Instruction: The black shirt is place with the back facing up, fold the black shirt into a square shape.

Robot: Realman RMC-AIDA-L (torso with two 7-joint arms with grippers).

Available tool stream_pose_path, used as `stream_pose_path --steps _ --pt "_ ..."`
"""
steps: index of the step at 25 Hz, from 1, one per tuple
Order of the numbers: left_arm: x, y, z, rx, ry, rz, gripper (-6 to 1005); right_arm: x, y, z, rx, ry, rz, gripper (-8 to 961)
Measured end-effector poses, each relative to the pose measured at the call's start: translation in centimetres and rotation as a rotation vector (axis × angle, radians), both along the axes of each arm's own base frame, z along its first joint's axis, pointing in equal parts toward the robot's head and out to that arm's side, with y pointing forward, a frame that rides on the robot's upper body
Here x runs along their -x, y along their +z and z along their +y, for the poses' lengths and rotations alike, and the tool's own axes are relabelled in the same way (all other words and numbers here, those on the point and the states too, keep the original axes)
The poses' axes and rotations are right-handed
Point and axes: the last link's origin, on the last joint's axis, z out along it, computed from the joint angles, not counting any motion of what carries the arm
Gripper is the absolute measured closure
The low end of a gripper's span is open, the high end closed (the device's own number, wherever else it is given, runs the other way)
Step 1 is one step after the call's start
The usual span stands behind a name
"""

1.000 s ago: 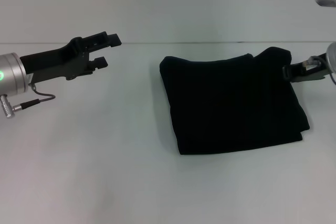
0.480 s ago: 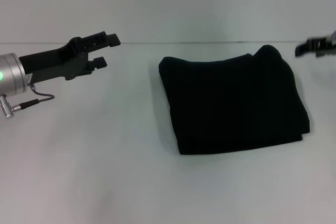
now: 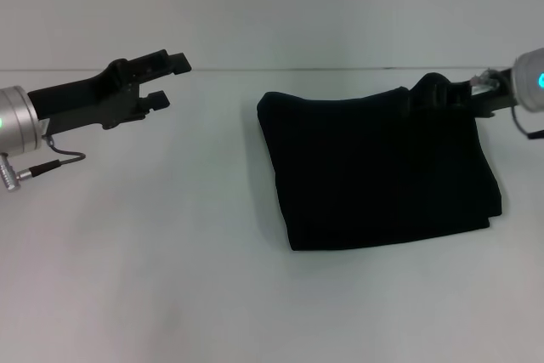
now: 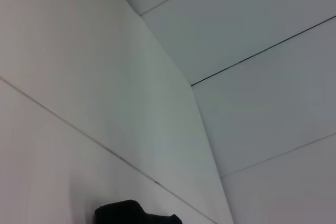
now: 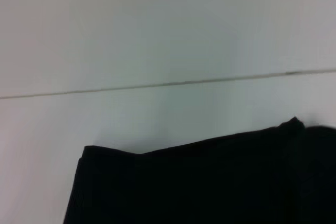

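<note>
The black shirt [image 3: 378, 167] lies folded into a rough square on the white table [image 3: 170, 252], right of centre, with a small bump at its far right corner. In the right wrist view the black shirt [image 5: 199, 182] fills the lower part, its far edge running across. My right gripper [image 3: 446, 96] reaches in from the right and sits at that far right corner, dark against the dark cloth. At the far left my left gripper [image 3: 168, 81] hovers open and empty, well apart from the shirt.
A thin seam crosses the table just behind the shirt. A grey cable [image 3: 51, 163] hangs under the left wrist.
The right gripper left the shirt's right edge, swung up and away to the far right, then came back in to the shirt's far right corner. The left arm has barely moved.
</note>
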Motion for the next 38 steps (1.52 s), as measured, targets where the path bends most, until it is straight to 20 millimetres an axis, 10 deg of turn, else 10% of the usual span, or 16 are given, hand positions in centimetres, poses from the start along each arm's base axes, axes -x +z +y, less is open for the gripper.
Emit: stream_pose_path --steps 10,22,29,38 --pt "0.0 0.0 0.1 -0.007 -0.004 0.006 122 -4.1 -1.8 0.8 -0.177 -0.057 -0.120 397" --pt "0.0 -0.8 -1.7 0.144 -0.049 0.032 122 0.5 5.7 1.4 -0.123 0.017 0.034 396" --pt "-1.2 -4.9 -5.0 0.449 -0.104 0.011 123 1.6 8.7 0.6 -0.072 0.005 0.116 390" --pt "-2.5 -11.3 -4.2 0.412 0.021 0.004 128 1.5 8.7 0.3 -0.060 -0.005 0.131 389"
